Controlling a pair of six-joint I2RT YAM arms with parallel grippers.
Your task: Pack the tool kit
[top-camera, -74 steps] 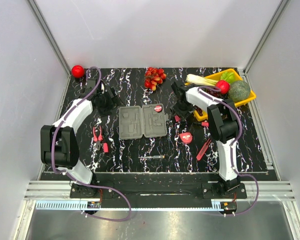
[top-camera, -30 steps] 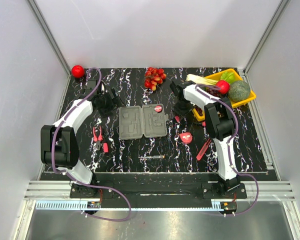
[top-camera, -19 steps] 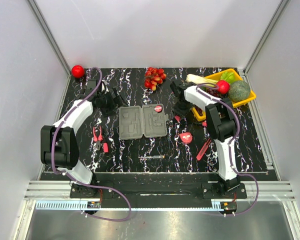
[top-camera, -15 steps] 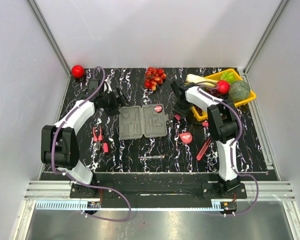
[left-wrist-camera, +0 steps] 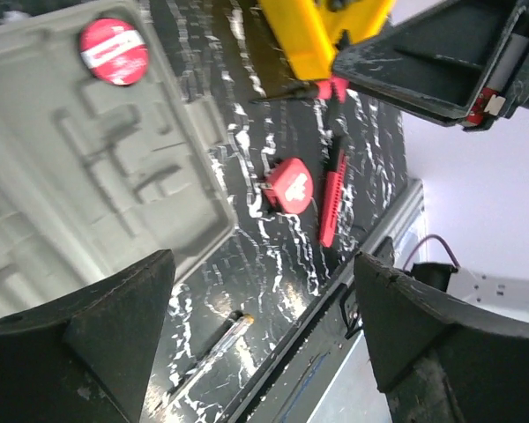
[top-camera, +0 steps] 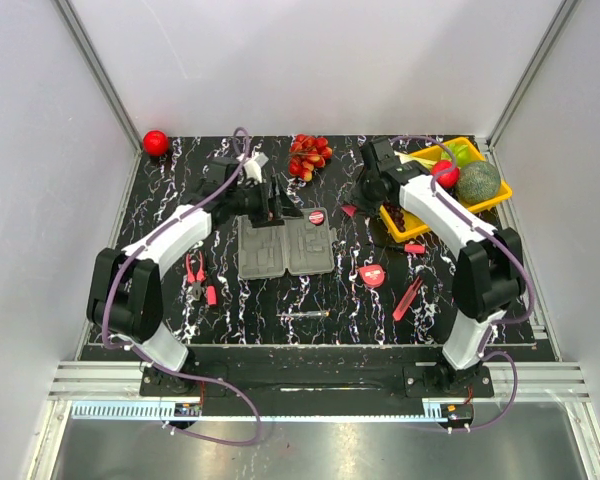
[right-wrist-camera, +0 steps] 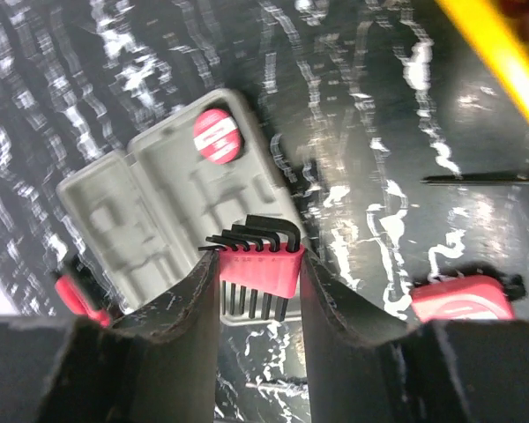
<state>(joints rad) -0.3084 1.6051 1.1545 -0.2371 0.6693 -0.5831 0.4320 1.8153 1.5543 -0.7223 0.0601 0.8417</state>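
The right gripper (right-wrist-camera: 257, 286) is clamped on a red rack of hex keys (right-wrist-camera: 256, 256), held just off the open grey case (right-wrist-camera: 150, 211) at its two o'clock. The left gripper (left-wrist-camera: 260, 273) gapes wide and empty near the case's twelve o'clock edge. I would carry the rack to the open left gripper, let that close on it, and only then let go with the right.

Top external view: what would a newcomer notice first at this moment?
The open grey case lies mid-table with red tools scattered around it. The right gripper is shut on a red hex key set, and the left gripper hangs wide open near the case's far edge. A yellow tray sits in the far right corner.
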